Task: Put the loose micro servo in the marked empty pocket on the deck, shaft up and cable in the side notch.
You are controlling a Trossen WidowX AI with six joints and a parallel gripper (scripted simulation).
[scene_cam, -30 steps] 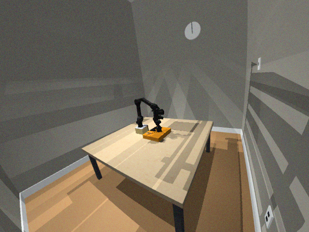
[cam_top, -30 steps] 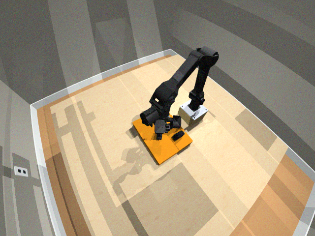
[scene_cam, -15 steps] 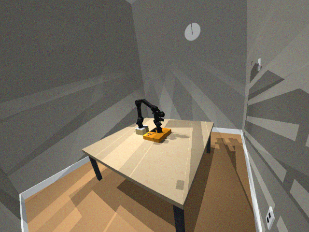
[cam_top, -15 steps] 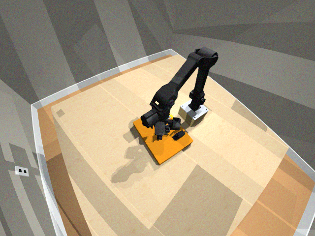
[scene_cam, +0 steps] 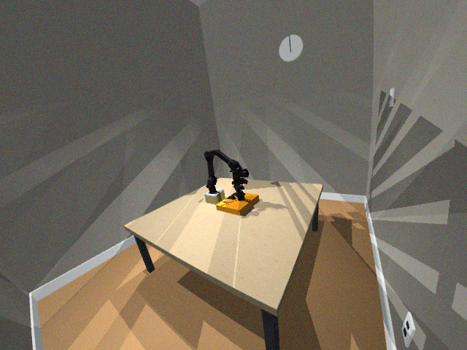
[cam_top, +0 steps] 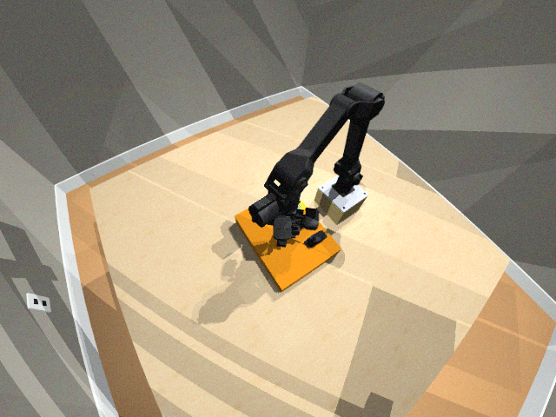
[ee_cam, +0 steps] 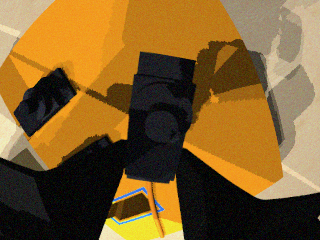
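The orange deck [cam_top: 292, 264] [scene_cam: 241, 205] [ee_cam: 220, 127] lies on the table in front of the arm. The loose micro servo [ee_cam: 160, 114], a dark block with a round shaft boss facing the wrist camera, lies on the deck. My gripper [ee_cam: 152, 151] [cam_top: 283, 235] [scene_cam: 238, 195] is down over it, with a finger against each long side. In the top and exterior views the fingers hide the servo. The marked pocket [ee_cam: 127, 195], outlined in blue with a yellow patch, lies near the deck's edge toward the arm's base and shows as a yellow spot [cam_top: 301, 206]. The servo's thin orange cable [ee_cam: 158, 214] runs past it.
A second dark servo [cam_top: 314, 238] [ee_cam: 43, 100] sits on the deck to one side. The arm's base stands on a pale block [cam_top: 340, 204] [scene_cam: 214, 196] right behind the deck. The table [cam_top: 179, 224] has no raised rim.
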